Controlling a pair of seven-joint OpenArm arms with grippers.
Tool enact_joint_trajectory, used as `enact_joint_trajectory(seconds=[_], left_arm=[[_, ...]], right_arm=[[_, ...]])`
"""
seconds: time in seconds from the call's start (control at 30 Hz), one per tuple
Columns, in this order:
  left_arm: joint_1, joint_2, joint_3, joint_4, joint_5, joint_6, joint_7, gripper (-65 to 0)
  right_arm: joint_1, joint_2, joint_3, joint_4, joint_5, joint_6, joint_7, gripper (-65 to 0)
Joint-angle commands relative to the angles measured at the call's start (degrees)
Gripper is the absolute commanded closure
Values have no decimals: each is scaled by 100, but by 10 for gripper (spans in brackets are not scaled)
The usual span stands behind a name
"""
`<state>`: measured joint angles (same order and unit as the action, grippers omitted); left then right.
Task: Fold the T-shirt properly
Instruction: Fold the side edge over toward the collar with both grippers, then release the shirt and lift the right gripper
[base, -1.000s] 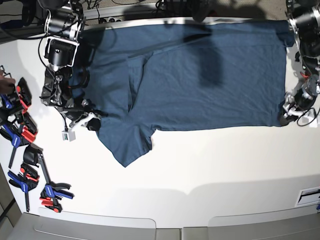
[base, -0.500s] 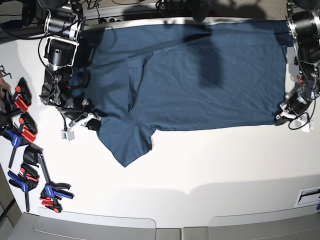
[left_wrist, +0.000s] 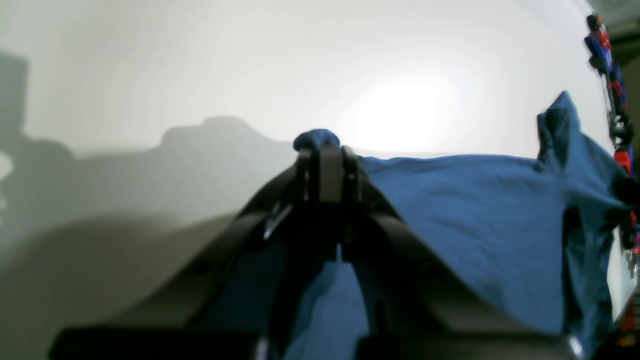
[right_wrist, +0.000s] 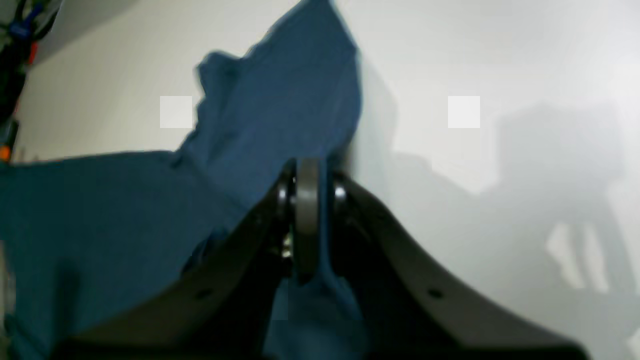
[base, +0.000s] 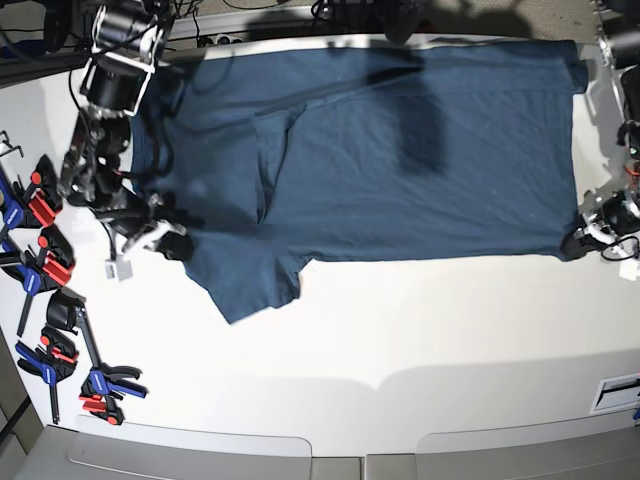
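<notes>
now the t-shirt (base: 400, 150) is lying spread across the far half of the white table (base: 420, 330). both grippers are pinching its near edge: the left gripper (left_wrist: 325, 160) is clamping tight on a hem corner, the right gripper (right_wrist: 307, 185) is closing on cloth beside the sleeve. being soft, limp cotton, it is likely sagging between grips. bare table is stretching toward the near side, with clamps (base: 45, 270) crowding one end.

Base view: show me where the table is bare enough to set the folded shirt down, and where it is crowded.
The table is bare in the wide strip between the T-shirt hem and the near edge. The left edge is crowded with clamps. The right gripper and left gripper are each shut on the shirt's near corners, so those spots are taken.
</notes>
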<state>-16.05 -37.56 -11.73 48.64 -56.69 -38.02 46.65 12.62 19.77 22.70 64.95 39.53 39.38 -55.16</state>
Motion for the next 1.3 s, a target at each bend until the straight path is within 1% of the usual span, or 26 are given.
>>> enact_joint_trajectory(seconds=[0.0, 0.07, 0.13, 0.27, 0.37, 0.43, 0.57, 0.7, 0.77, 0.87, 1.03, 1.13, 1.17, 1.2, 1.23, 1.27], left_arm=[[17, -157, -107, 219, -111, -61, -35, 0], [275, -166, -286, 514, -120, -61, 50, 0], [568, -164, -531, 780, -256, -61, 149, 0], [1198, -166, -1169, 1257, -407, -61, 219, 0], [1650, -164, -1580, 1576, -411, -59, 315, 0], [1926, -166, -1729, 1751, -417, -59, 400, 0], [2391, -166, -1792, 1978, -658, -61, 614, 0], [2686, -164, -1792, 2052, -682, -61, 621, 0], [2767, -166, -1792, 2052, -682, -61, 719, 0], [2763, -164, -1792, 2050, -682, -61, 1038, 0], [2763, -164, -1792, 2050, -675, -61, 1054, 0], [2763, -166, -1792, 2050, -662, -61, 1141, 0], [2763, -166, -1792, 2050, -660, -61, 1191, 0], [2763, -166, -1792, 2050, -662, -61, 1209, -18], [2765, -166, -1792, 2050, -662, -61, 1209, -81], [2763, -168, -1792, 2050, -662, -61, 1209, -133]], right_arm=[[55, 101, 166, 293, 317, 62, -2, 0], [-168, 101, 470, 625, 658, 62, -343, 0], [-398, 98, 782, 874, 1086, 62, -638, 0], [-804, 101, 1353, 1147, 1978, 62, -1191, 0], [-1086, 101, 1711, 1246, 2450, 62, -1561, 0], [-1274, 101, 1904, 1259, 2695, 62, -1700, 0], [-1679, 101, 2133, 1257, 2999, 62, -1878, 0], [-2068, 98, 2170, 1257, 3279, 62, -2044, 0], [-2203, 101, 2170, 1257, 3265, 62, -2041, 0], [-2288, 98, 2170, 1257, 3244, 62, -2041, 0], [-2293, 98, 2170, 1257, 3217, 62, -2035, 0], [-2295, 101, 2170, 1257, 3095, 62, -2041, 0], [-2295, 101, 2170, 1257, 3097, 62, -2041, -10], [-2295, 101, 2170, 1257, 3097, 62, -2044, -84], [-2295, 103, 2170, 1257, 3099, 62, -2039, -151], [-2295, 105, 2170, 1257, 3104, 62, -2031, -201]])
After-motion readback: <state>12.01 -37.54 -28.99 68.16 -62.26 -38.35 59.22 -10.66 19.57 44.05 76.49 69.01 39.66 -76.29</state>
